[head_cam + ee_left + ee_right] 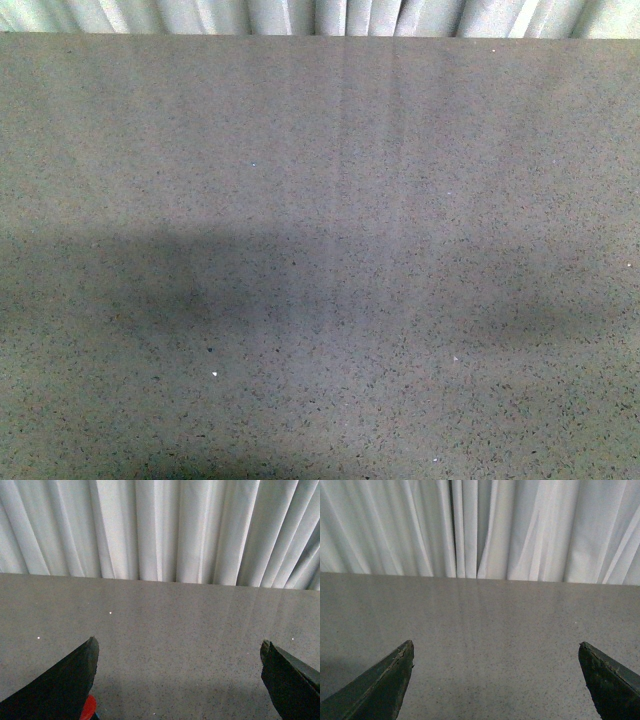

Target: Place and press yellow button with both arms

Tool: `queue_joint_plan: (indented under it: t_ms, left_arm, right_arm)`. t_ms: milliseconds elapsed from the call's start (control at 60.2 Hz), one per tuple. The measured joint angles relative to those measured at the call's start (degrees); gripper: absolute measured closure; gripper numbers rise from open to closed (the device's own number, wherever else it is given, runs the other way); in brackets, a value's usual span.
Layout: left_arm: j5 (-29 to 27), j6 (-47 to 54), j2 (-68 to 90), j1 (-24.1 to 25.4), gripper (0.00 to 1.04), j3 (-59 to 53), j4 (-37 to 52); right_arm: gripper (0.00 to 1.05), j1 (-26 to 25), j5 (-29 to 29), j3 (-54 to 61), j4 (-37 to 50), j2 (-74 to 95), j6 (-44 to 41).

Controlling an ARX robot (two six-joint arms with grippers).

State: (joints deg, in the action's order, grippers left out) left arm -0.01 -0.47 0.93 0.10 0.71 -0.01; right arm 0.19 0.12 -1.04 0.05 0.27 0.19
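The yellow button is out of view in all three views. The front view shows only the grey speckled table [320, 250]; neither arm shows there. In the left wrist view my left gripper [179, 647] is open and empty, its dark fingers [70, 680] wide apart above the bare table [175, 630]. A small red thing [88, 708] peeks out beside one left finger at the frame's edge; what it is I cannot tell. In the right wrist view my right gripper [496, 647] is open and empty above the table [490, 620].
A white pleated curtain [320, 15] hangs behind the table's far edge; it also shows in the left wrist view [160, 530] and the right wrist view [480, 527]. Soft shadows lie across the table's near half [150, 280].
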Motion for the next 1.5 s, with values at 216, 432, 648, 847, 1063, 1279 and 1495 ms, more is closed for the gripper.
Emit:
queue_joint_plan:
  t_ms: [216,432,648,847,1063,1279,1495]
  left_arm:
    - [0.0,0.0,0.0,0.0,0.09,0.0,0.0]
    - [0.0,0.0,0.0,0.0,0.09,0.0,0.0]
    - [15.6,-7.9,18.3,-1.5,0.09,9.3,-10.5]
    - [9.4,-10.4,49.5,1.3,0.09,19.0,12.6]
    - [5.1,-10.1,75.5,13.2,0.09,24.2,28.3]
    - [4.5,-8.5,86.8,23.3,0.09,25.2,34.1]
    - [4.8,-5.0,91.1,30.7,0.09,25.2,38.6]
  right_arm:
    - [0.09,0.0,0.0,0.0,0.0,0.0,0.0]
    - [0.09,0.0,0.0,0.0,0.0,0.0,0.0]
    - [0.09,0.0,0.0,0.0,0.0,0.0,0.0]
    - [0.09,0.0,-0.1,0.0,0.0,0.0,0.0]
    - [0.09,0.0,-0.1,0.0,0.0,0.0,0.0]
    - [0.09,0.0,-0.1,0.0,0.0,0.0,0.0]
    - [0.09,0.0,-0.1,0.0,0.0,0.0,0.0]
